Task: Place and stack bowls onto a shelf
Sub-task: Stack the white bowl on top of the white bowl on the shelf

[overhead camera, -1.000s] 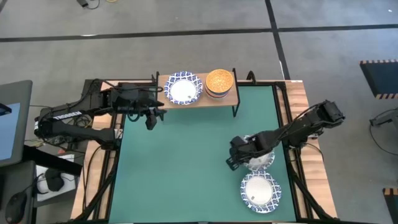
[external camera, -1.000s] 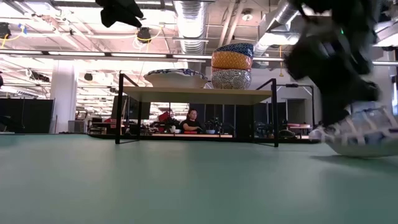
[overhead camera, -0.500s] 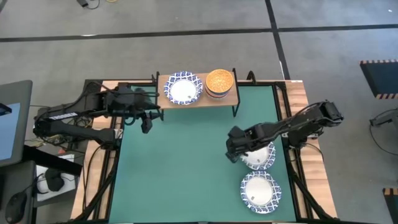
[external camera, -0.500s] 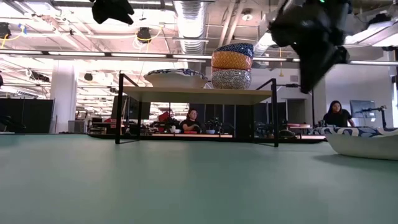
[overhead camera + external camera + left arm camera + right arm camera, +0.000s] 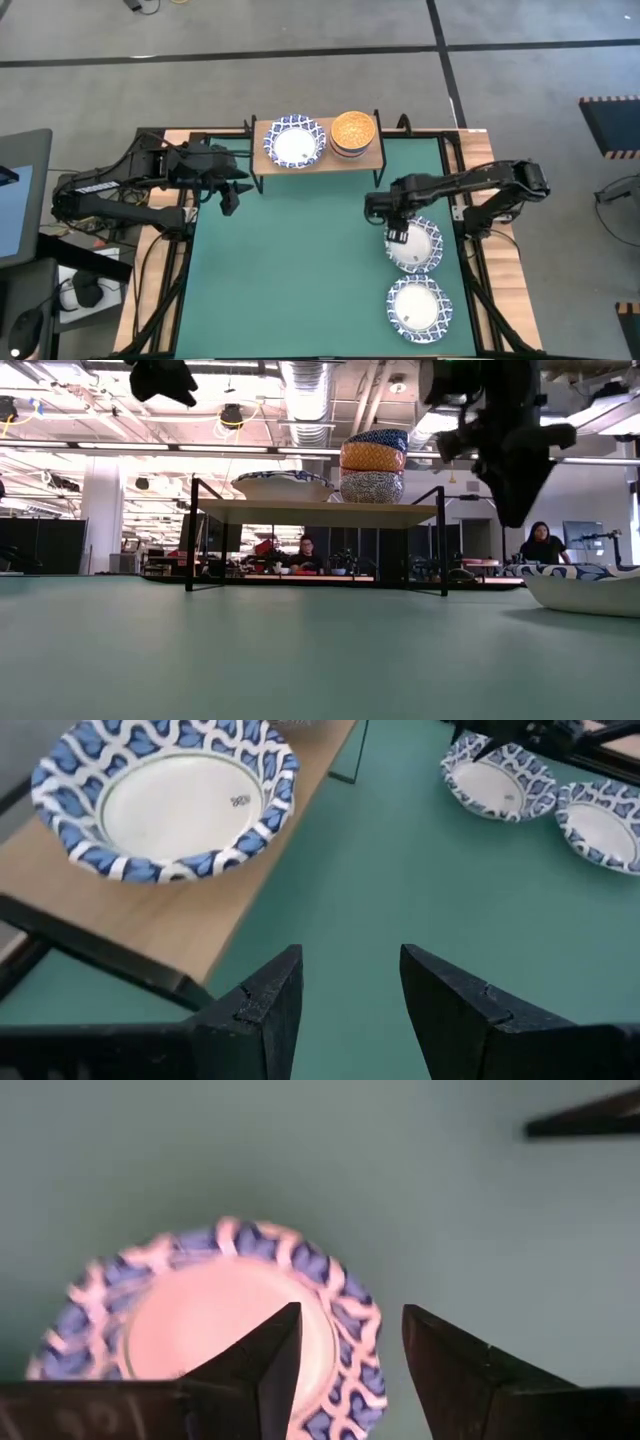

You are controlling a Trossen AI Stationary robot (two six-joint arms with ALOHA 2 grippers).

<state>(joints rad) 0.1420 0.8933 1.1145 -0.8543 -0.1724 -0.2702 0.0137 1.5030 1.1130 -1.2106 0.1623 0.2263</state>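
Observation:
The shelf stands at the table's far edge. On its plank sit a white bowl with a blue lattice rim and a stack of smaller bowls with a yellow-orange one showing from above. Two more blue-rimmed bowls rest on the green table at the right, one farther and one nearer. My right gripper hovers open above the farther bowl, clear of it. My left gripper is open and raised, near the shelf's left end.
The shelf's black legs stand on the green mat, with open room under the plank. The middle and near left of the mat are bare. Wooden table edges frame the mat. People sit in the room beyond.
My right gripper has let go of the farther blue-rimmed bowl, risen and moved toward the far edge. The bowl, tilted under the gripper a second ago, now sits flat on the table. My left gripper has drifted a little toward the left edge.

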